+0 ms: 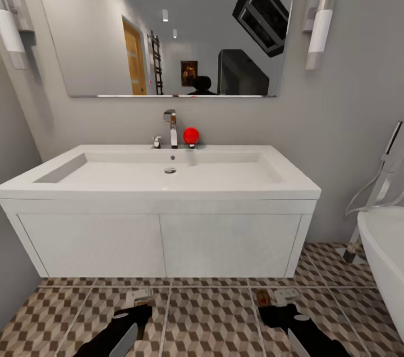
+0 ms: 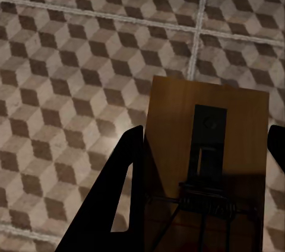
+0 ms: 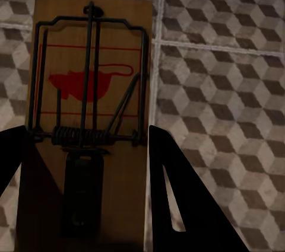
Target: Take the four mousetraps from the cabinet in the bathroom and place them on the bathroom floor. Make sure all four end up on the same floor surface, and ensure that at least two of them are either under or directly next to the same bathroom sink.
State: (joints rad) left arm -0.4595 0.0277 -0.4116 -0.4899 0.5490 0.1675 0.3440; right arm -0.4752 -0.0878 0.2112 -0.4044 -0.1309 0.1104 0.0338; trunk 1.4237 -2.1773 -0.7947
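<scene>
Bathroom wall, grey: carrying a wide mirror (image 1: 168, 21) that is reflecting a wooden door and ceiling lights, with a tube lamp (image 1: 324, 15) standing at each side.

Bathroom floor (image 1: 210, 318): lying in large square tiles printed with a brown, beige and white cube pattern, pale grout lines running between them.

Bathroom sink (image 1: 163, 177): hanging white and rectangular from the wall, two flat front panels facing the robot, a gap showing between its underside and the floor. A chrome faucet (image 1: 170, 128) is standing at the back rim, a red ball (image 1: 191, 135) sitting just beside it.

Bathtub (image 1: 387, 256): white, showing its rim at the right edge, a chrome hose fitting rising near it.

Left gripper (image 1: 139, 300): hanging low over the floor in front of the sink, its jaws closing on a mousetrap (image 2: 205, 163); the left wrist view is showing the brown board between the two black fingers (image 2: 116, 204), above the tiles.

Right gripper (image 1: 275, 300): hanging low over the floor near the sink's right end, its jaws gripping a second mousetrap (image 3: 89, 121); the right wrist view is showing the wire bar, spring and a red mouse print on the board, with a black finger on each side of it.
</scene>
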